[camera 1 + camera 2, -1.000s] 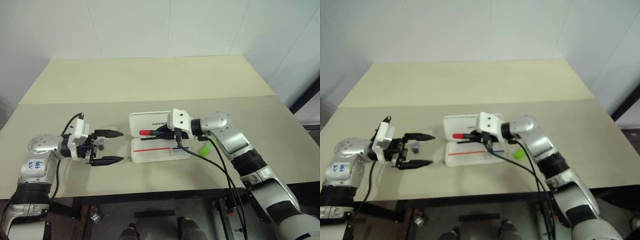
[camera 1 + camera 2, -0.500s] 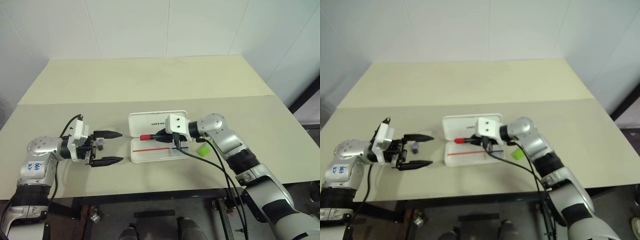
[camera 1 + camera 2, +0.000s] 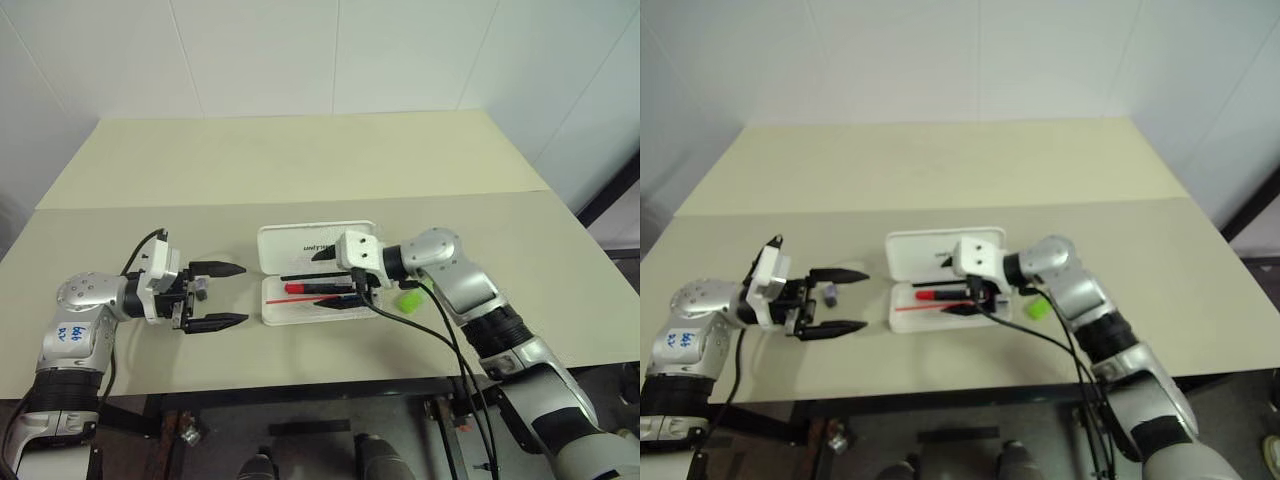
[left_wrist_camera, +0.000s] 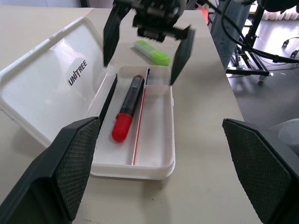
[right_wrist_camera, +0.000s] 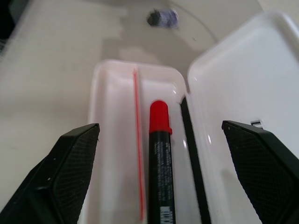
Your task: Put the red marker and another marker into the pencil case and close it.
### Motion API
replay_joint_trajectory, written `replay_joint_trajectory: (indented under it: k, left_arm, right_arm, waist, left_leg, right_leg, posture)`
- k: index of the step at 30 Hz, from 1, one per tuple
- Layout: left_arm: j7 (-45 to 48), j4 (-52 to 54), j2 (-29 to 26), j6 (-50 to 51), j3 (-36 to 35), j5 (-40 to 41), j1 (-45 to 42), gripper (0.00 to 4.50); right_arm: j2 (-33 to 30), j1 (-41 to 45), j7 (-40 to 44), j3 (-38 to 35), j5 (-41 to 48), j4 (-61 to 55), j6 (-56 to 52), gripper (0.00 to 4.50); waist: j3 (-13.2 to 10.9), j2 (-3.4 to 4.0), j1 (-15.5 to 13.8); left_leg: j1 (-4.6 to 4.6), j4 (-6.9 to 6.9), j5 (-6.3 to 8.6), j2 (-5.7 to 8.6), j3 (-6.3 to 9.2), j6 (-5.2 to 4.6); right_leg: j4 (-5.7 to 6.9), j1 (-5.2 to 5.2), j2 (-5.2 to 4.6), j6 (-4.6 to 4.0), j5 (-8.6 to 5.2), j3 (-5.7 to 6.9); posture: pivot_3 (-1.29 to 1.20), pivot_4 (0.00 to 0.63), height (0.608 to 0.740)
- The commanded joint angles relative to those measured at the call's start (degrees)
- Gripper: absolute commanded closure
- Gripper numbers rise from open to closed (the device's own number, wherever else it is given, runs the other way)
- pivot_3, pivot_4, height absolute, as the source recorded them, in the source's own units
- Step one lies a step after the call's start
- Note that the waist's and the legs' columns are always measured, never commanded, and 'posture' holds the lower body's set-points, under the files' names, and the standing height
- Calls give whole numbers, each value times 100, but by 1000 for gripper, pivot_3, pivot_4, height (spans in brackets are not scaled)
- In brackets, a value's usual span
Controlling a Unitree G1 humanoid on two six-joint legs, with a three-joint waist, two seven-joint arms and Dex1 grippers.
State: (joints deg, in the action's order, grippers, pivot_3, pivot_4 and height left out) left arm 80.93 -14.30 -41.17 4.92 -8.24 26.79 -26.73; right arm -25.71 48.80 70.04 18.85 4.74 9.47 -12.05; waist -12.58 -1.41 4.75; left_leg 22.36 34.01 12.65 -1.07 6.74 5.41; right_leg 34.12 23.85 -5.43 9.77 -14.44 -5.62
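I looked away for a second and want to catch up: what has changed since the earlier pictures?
The right gripper opened and let go of the red marker, which now lies inside the pencil case; a second ago it was clamped and held above the tray. The left gripper stayed open in place, the green highlighter stayed on the table, the lid stayed open.

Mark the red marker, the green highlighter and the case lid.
red marker [image 4: 127,108], left wrist view, mid barrel.
green highlighter [image 4: 152,52], left wrist view, middle of body.
case lid [image 4: 51,98], left wrist view, inner face beside the lettering.
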Motion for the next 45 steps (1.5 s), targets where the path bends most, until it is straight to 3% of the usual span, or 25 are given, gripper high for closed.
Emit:
replay_joint_trajectory:
  k: [1,9,17,20,22,24,34,45]
  left_arm:
    - [40,123,25,-66,-4,85,-130,0]
    - [303,-106,269,-123,192,77,-447,0]
    - [609,-527,390,-171,289,58,-724,0]
    - [708,-737,458,-229,352,20,-880,0]
    - [750,-851,501,-283,397,14,-978,0]
    - [801,-1043,567,-375,466,-23,-1109,0]
    - [957,-1584,817,-652,723,-49,-1491,0]
    - [920,-1445,761,-609,720,10,-1346,0]
  right_arm:
    - [-175,-164,107,-332,506,-854,-537,38]
    - [-695,-981,-410,-854,1068,-2497,-1728,38]
    - [-779,-2109,-2165,-1847,1303,-4240,-3507,38]
    - [-527,-2520,-3100,-2172,1215,-4902,-4341,38]
    - [-368,-2683,-3568,-2255,1170,-5232,-4724,38]
    - [-44,-2806,-4194,-2321,1027,-5482,-5174,38]
    - [1436,-2313,-6919,-2695,-420,-5049,-6890,38]
    - [2375,-2043,-7323,-3167,-586,-4905,-7183,38]
  waist:
    - [0,0,-2]
    - [1,-2,-53]
    - [2,-3,-86]
    - [3,-6,-156]
    - [3,-6,-180]
    - [4,-7,-191]
    - [7,-11,-213]
    - [7,-11,-210]
  left_leg:
    - [0,0,0,0,0,0]
    - [1,2,0,0,0,0]
    - [3,3,1,0,-2,1]
    - [4,4,1,0,-2,0]
    - [5,5,1,0,0,0]
    - [8,11,1,1,-1,1]
    - [6,8,-2,0,-1,-2]
    - [5,-6,-1,0,0,-3]
  right_leg:
    - [0,0,0,0,0,0]
    - [-5,-1,-1,-1,-1,0]
    - [-15,-1,-1,-4,-2,0]
    - [-18,0,-1,-5,-2,0]
    - [-18,0,-1,-80,-43,1]
    - [-22,-1,-2,-99,-53,1]
    - [-21,-2,-2,-104,-50,1]
    - [-21,0,-2,-103,-49,1]
  posture:
    - [0,150,740]
    - [0,150,740]
    - [0,150,740]
    - [0,150,740]
    - [0,150,740]
    - [0,150,740]
    - [0,150,740]
    - [0,150,740]
